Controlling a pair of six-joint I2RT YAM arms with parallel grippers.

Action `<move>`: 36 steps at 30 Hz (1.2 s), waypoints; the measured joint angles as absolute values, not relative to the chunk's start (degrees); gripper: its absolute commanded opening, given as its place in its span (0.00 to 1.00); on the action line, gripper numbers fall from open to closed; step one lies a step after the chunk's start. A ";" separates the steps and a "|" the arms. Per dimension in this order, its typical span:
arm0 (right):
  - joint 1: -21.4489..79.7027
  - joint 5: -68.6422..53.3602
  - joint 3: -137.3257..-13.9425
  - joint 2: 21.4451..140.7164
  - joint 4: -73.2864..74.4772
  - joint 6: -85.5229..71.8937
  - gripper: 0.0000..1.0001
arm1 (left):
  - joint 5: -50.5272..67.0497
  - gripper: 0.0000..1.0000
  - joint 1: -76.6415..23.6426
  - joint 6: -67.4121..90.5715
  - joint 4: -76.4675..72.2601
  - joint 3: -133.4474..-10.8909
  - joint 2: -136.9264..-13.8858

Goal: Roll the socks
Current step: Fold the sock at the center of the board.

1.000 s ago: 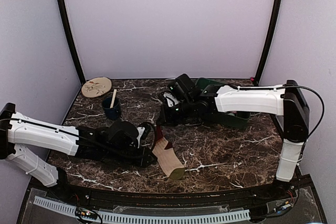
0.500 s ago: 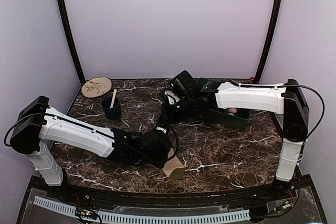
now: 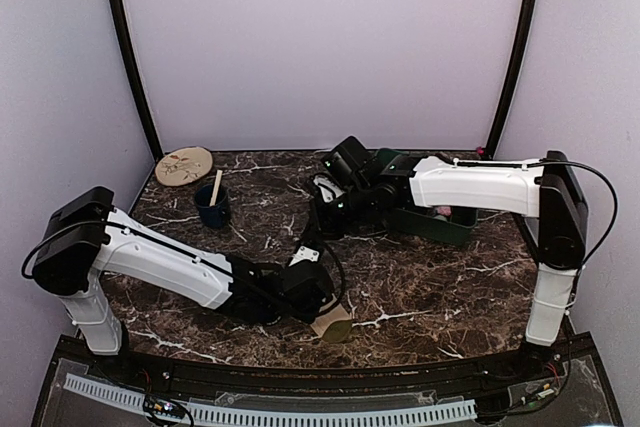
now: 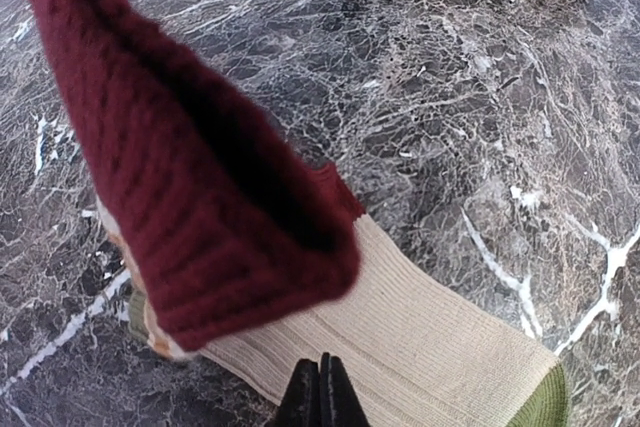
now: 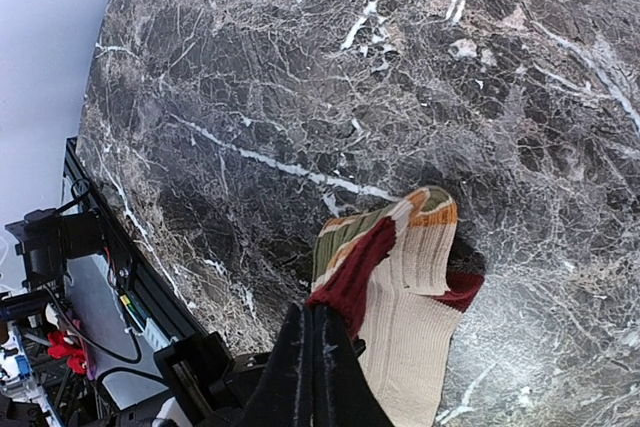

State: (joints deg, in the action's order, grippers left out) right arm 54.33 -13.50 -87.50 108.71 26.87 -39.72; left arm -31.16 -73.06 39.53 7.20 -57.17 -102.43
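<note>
- Tan sock: it lies on the marble table near the front edge. Its olive toe points toward the bases and its tan foot is flat. Its dark red cuff is lifted off the stone.
- Left gripper: a second ago it hung at the sock's left side with its jaws apart. The arm has since swung in over the tan foot and the fingers have closed tip to tip against the ribbed fabric. Whether they have nipped any cloth cannot be told from here.
- Judgement: this looks like the foot being pinned or pinched, so the raised end can be folded or rolled over it.
- Right gripper: clenched on the red cuff and holding it up above the foot. It has barely moved in the last second, so it looks like the steady hand of the pair.
- Pink sock: only a scrap of pink shows, inside the green tray behind the right arm. It is well apart from the work and not yet rolled.
- Farther back, at the left: a dark blue cup with a stick in it.
</note>
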 measured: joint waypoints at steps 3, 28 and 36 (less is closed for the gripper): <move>54.33 -13.56 -87.50 108.66 26.70 -40.18 0.00 | -31.07 0.02 -73.30 41.12 7.09 -56.31 -101.97; 60.27 -8.99 -76.40 99.50 21.89 -49.15 0.00 | -25.15 0.00 -71.48 56.21 -0.78 -35.38 -85.95; 65.39 -4.43 -71.35 95.35 19.68 -53.41 0.00 | -22.68 0.00 -70.48 56.16 -1.39 -35.64 -85.78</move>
State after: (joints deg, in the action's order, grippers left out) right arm 65.39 -4.43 -71.35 95.35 19.68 -53.41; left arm -22.68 -70.48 56.16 -1.39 -35.64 -85.78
